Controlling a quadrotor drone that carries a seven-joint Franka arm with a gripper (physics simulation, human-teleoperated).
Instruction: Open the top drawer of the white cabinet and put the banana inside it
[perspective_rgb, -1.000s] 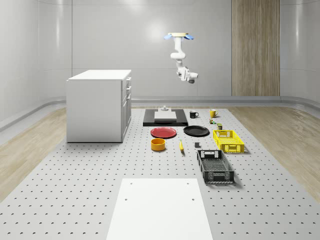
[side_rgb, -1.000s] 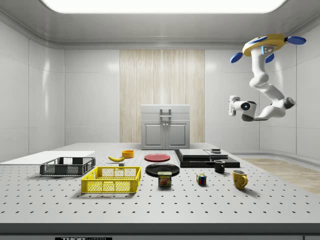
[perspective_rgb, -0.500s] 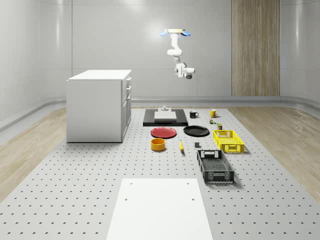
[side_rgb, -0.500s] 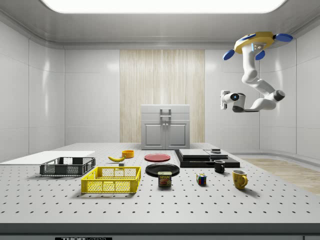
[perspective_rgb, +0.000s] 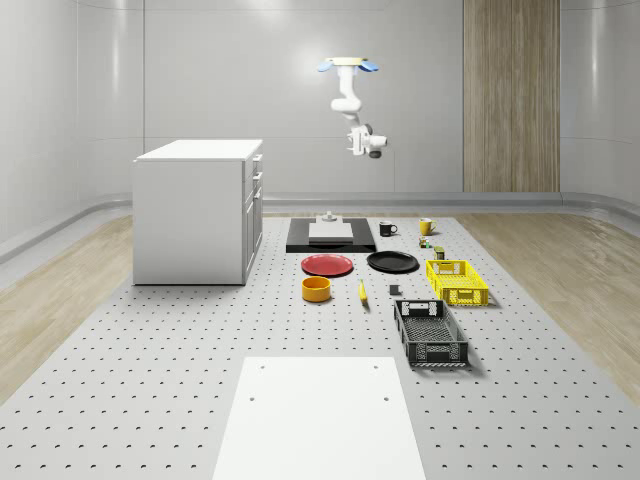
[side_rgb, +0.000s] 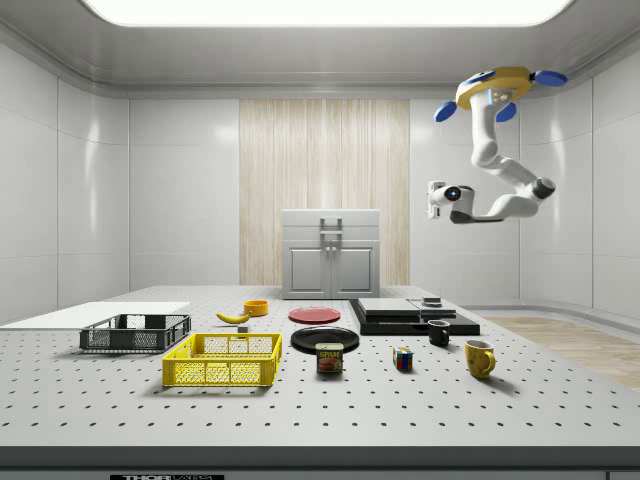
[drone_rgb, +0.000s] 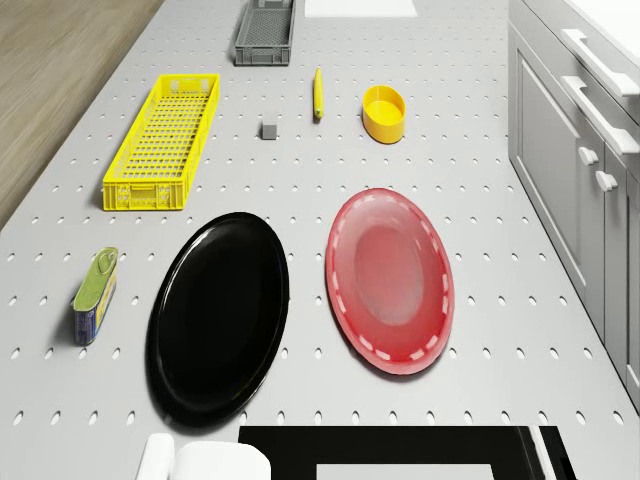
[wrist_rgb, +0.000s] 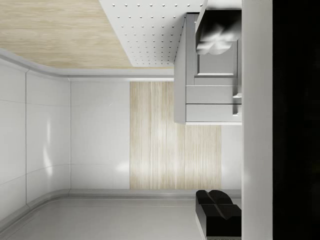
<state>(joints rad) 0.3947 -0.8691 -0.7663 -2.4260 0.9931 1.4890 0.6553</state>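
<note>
Drone (side_rgb: 497, 88) hovering high above the black platform (side_rgb: 410, 316); fingers (side_rgb: 436, 199) empty, spread impossible to tell; banana (perspective_rgb: 362, 291) on the table.

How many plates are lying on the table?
2. The red plate lies in front of the white cabinet; the black plate lies beside it, on the whole-scene view's right. None seems hidden.

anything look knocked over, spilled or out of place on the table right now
Nothing stands out: the drone view shows the spam can standing upright beside the black plate. Nothing is spilled, the white cabinet has its drawers shut, and the banana lies flat near the orange bowl.
</note>
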